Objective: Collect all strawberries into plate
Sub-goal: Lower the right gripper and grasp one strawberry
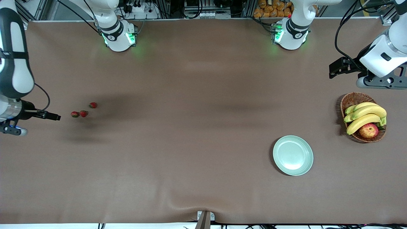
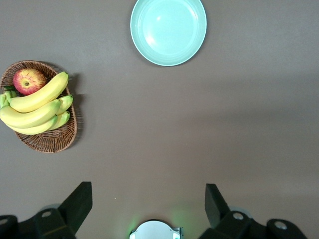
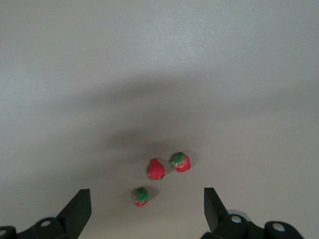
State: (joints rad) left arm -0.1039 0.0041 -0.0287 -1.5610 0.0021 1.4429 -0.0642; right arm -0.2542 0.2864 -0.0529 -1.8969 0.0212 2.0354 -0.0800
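Three tiny red strawberries (image 1: 84, 111) with green caps, bunched near the surface (image 1: 190, 127) edge at the right arm's end.
Pale mint-green round plate (image 1: 293, 155) well apart from them, close to the front edge, beside brown wicker basket (image 1: 352, 99) of bananas. Right gripper (image 3: 144, 211) hovering above the berries, fingers (image 3: 77, 209) spread. Left gripper (image 2: 148, 211) up by its end, fingers (image 2: 79, 201) spread too.

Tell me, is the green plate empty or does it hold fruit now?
Empty. The plate shows only its bare mint surface, and all three strawberries lie on the table toward the right arm's end.
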